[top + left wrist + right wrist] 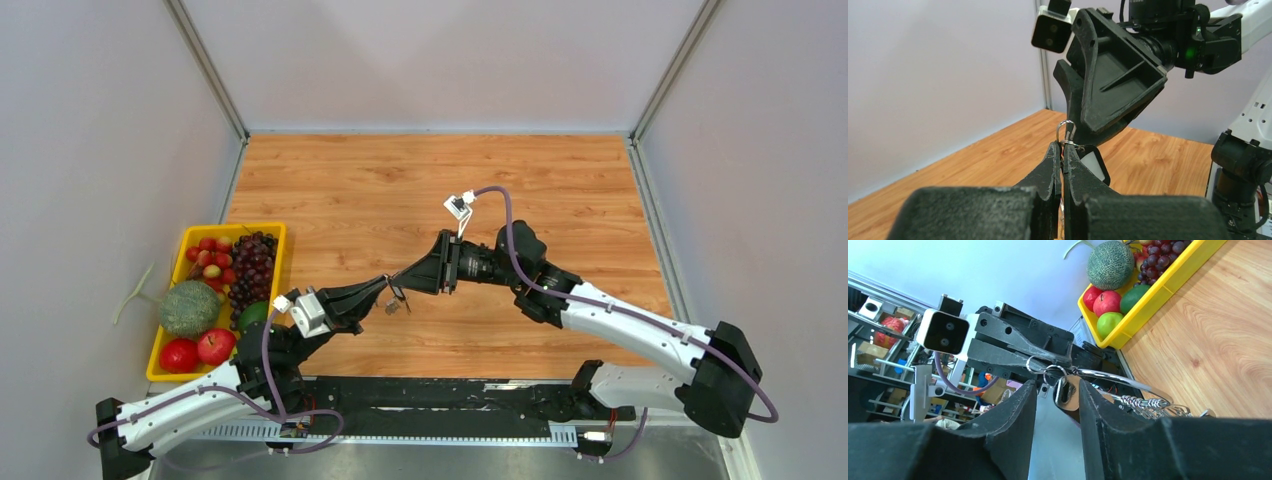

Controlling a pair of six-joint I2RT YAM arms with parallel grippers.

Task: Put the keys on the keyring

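Nearest the left wrist lens, the left gripper (1062, 150) has its two black fingers pressed almost together, pinching the thin silver wire keyring (1066, 131). A narrow loop of the wire stands straight up out of its fingertips.

Directly ahead of those fingertips and slightly above, the right gripper (1058, 386) faces the left one tip to tip, both held above the wooden table (400, 190). Its fingers stand apart with a clear gap. A small silver metal piece (1066, 390) hangs in that gap against one inner face. It does not fill the gap, so I judge it is not clamped.

From the right fingertips, the keyring's long arc runs off sideways along the outer finger, down to a cluster of small all-silver keys (1148, 402).

Just below the right gripper's lower finger hangs one small key with a black plastic head (1096, 165), beside the left fingertips.

The coming move turns on that upright loop. It lies dead ahead of the right fingers, touching distance away, and the left arm already holds it.

Counted: two grippers and one keyring. One black-headed key is plainly seen, and I cannot find the second. The silver keys are too bunched to count.
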